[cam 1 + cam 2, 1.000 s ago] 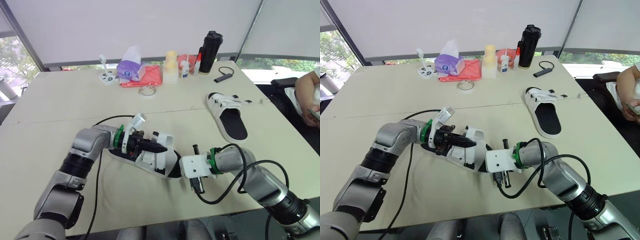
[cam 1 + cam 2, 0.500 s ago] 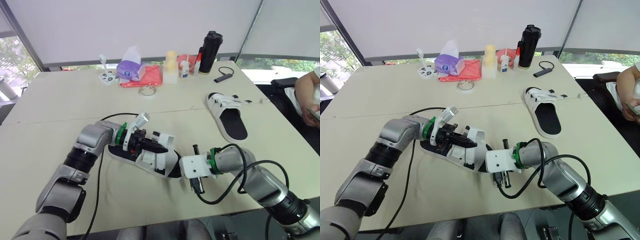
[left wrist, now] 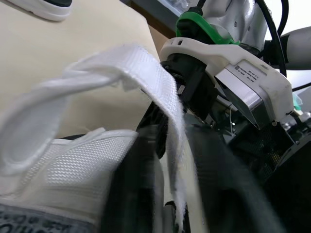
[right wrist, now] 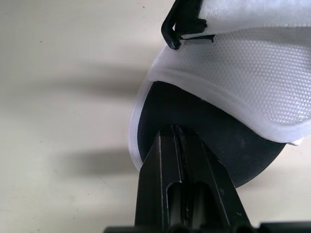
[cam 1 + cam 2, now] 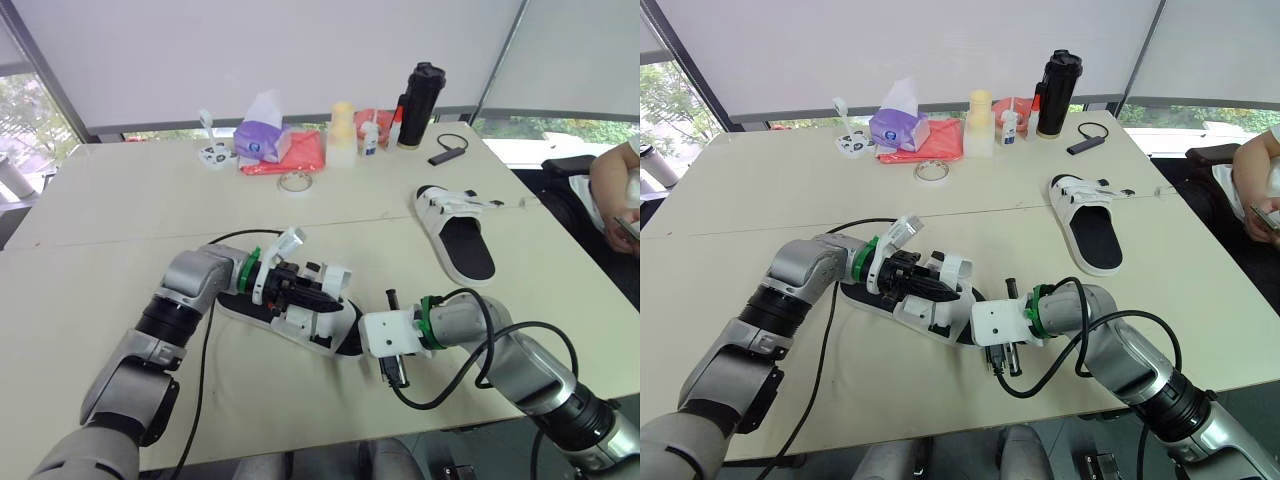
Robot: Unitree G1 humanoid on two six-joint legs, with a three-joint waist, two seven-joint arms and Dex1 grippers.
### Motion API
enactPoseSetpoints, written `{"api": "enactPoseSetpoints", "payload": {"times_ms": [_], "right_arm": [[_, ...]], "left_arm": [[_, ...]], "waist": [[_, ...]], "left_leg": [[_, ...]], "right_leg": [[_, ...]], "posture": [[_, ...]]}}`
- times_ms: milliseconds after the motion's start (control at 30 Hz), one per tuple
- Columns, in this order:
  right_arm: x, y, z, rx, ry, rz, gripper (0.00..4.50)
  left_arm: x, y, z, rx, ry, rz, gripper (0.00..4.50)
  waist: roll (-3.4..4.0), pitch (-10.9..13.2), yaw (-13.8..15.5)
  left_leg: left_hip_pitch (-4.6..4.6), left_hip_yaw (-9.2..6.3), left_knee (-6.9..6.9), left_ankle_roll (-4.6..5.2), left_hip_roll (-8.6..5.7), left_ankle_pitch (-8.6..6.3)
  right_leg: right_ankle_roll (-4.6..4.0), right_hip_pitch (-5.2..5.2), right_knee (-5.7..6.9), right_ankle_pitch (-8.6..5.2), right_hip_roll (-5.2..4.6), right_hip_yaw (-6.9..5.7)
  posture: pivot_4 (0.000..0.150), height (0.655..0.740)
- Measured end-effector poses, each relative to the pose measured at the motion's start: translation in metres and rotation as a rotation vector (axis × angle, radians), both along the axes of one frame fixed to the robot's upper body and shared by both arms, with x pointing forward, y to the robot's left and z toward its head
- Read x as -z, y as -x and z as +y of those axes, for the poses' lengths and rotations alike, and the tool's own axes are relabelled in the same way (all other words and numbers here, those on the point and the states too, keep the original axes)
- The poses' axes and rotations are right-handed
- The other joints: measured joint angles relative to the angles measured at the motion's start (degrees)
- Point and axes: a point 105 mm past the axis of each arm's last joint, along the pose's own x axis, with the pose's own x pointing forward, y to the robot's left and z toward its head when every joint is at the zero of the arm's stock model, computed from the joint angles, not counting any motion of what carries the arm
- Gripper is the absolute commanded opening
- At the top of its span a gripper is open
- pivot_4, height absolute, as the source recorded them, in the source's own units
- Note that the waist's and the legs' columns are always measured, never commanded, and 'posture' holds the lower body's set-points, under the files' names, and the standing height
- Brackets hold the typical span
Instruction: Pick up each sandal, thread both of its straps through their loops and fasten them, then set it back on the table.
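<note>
White over black: logging the near sandal [image 5: 300, 322] as a white sole and white mesh upper around a black footbed, lying flat on the beige table [image 5: 120, 200] close to the front edge. Noting one white strap [image 5: 331, 272] standing up off the upper in a loose arch. Logging the far sandal [image 5: 458, 232] too (same colours), lying well apart toward the table's right side.

Getting from the left wrist view what the head views are hiding: that strap [image 3: 160, 92] running edge-on down the middle in front of the left gripper [image 5: 315, 296], woven texture plain to see, with the right arm [image 3: 233, 53] just beyond. Noting that the left gripper is slightly open, not closed on the strap. Getting from the right wrist view the right gripper [image 4: 175, 131] pressed together, tips touching the black footbed at the rounded end of the sole, with a small black buckle loop [image 4: 182, 24] at the edge of the mesh.

Placing the near sandal between the two grippers: left gripper reaching in over the upper from the robot's left, right gripper meeting the sole's end from the right.
</note>
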Motion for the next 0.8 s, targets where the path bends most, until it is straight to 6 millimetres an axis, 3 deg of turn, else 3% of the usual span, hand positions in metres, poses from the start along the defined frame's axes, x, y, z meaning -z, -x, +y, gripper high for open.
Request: {"api": "enactPoseSetpoints", "payload": {"times_ms": [67, 400, 800], "right_arm": [[0.0, 0.0, 0.0, 0.002, -0.001, 0.0, 0.0], [0.0, 0.001, 0.0, 0.009, -0.003, -0.004, 0.0], [0.001, 0.001, 0.0, 0.008, -0.002, -0.005, 0.0]], "left_arm": [[0.002, 0.003, 0.0, -0.01, -0.004, -0.009, 3.13], [0.003, 0.024, 0.011, -0.097, -0.016, 0.011, 3.13], [-0.001, 0.018, 0.003, -0.218, 0.024, 0.046, 3.13]], "waist": [[0.0, 0.0, 0.01], [0.01, -0.01, 0.06], [0.01, -0.01, 0.02]], "left_leg": [[0.0, 0.0, 0.0, 0.0, 0.0, 0.0], [0.01, -0.04, 0.03, 0.0, 0.0, 0.0], [0.02, -0.04, 0.06, 0.0, 0.0, 0.0]], "right_leg": [[0.0, 0.01, 0.0, 0.0, 0.0, 0.0], [-0.01, 0.04, 0.01, -0.01, 0.0, 0.0], [0.0, 0.06, 0.02, -0.01, 0.0, 0.0]], "posture": [[0.15, 0.74], [0.15, 0.74], [0.15, 0.74]]}}
